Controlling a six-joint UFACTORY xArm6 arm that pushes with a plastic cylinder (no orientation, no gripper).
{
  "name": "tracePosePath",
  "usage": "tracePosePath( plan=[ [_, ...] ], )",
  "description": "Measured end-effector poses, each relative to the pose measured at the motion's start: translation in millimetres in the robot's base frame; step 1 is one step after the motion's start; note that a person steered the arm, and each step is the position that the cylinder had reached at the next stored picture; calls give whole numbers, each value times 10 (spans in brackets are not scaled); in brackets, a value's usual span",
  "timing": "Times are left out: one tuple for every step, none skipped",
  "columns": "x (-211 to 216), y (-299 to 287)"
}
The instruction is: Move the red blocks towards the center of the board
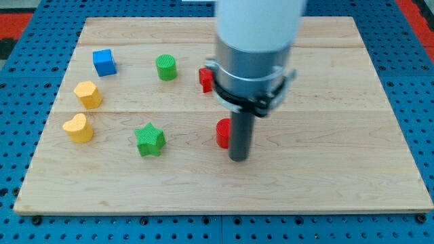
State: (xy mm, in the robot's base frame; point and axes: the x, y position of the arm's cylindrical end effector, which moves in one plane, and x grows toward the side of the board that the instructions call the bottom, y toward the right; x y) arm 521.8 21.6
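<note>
On the wooden worktop point(325, 183), at the view's left, two yellow blocks are seen: a heart-like one point(79, 127) low and another point(89, 94) above it. A blue cube point(104, 62) lies toward the top. A green star point(150, 139) and a green cylinder point(166, 67) follow. Near the centre, one red block point(205, 79) is partly hidden by the arm; another red block point(222, 133) lies just beside my tip point(238, 158), on its left. A plain rod without fingers is fitted, so no spread or pinch can be told.

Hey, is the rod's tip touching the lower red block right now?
Cannot tell. In the camera view my tip stands at the lower red block's right, overlapping its edge, hiding any contact or gap.
</note>
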Motion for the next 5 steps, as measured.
tracePosePath(
  plan=[
    [-436, -4],
    [-580, 76],
    [-750, 432],
    [-729, -229],
    [-735, -167]
  ],
)
